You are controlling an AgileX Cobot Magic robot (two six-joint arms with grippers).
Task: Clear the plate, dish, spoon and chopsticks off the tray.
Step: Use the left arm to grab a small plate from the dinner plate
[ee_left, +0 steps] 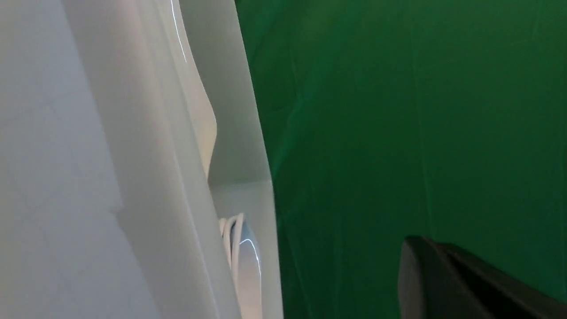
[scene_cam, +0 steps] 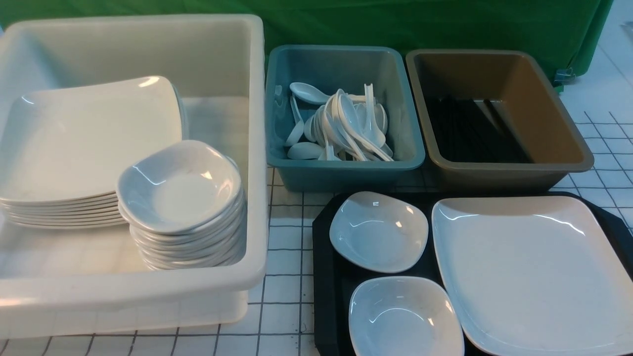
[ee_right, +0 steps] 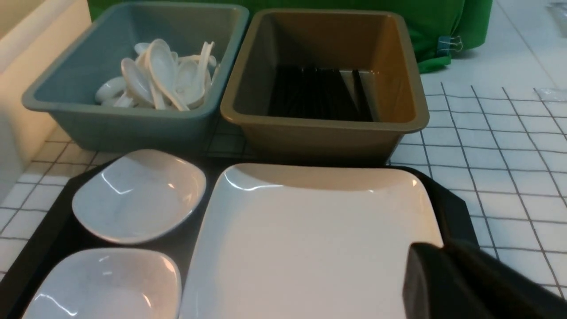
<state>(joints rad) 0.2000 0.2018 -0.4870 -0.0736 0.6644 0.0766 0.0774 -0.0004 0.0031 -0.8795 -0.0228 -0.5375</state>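
On the black tray (scene_cam: 324, 277) (ee_right: 456, 212) lies the large white square plate (scene_cam: 534, 272) (ee_right: 310, 239), filling its right side. Two small white dishes sit to its left, one farther (scene_cam: 378, 231) (ee_right: 137, 195) and one nearer (scene_cam: 405, 319) (ee_right: 106, 283). No spoon or chopsticks show on the tray. Neither arm appears in the front view. In the right wrist view my right gripper (ee_right: 421, 248) hovers over the plate's near right corner, jaws together and holding nothing. In the left wrist view my left gripper (ee_left: 416, 243) is shut and empty, beside the white bin's wall (ee_left: 146, 177).
A big white bin (scene_cam: 247, 148) at the left holds stacked square plates (scene_cam: 89, 148) and stacked small dishes (scene_cam: 183, 198). Behind the tray stand a teal bin (scene_cam: 346, 170) of white plastic cutlery and a brown bin (scene_cam: 509, 170) with black sticks. Green cloth hangs behind.
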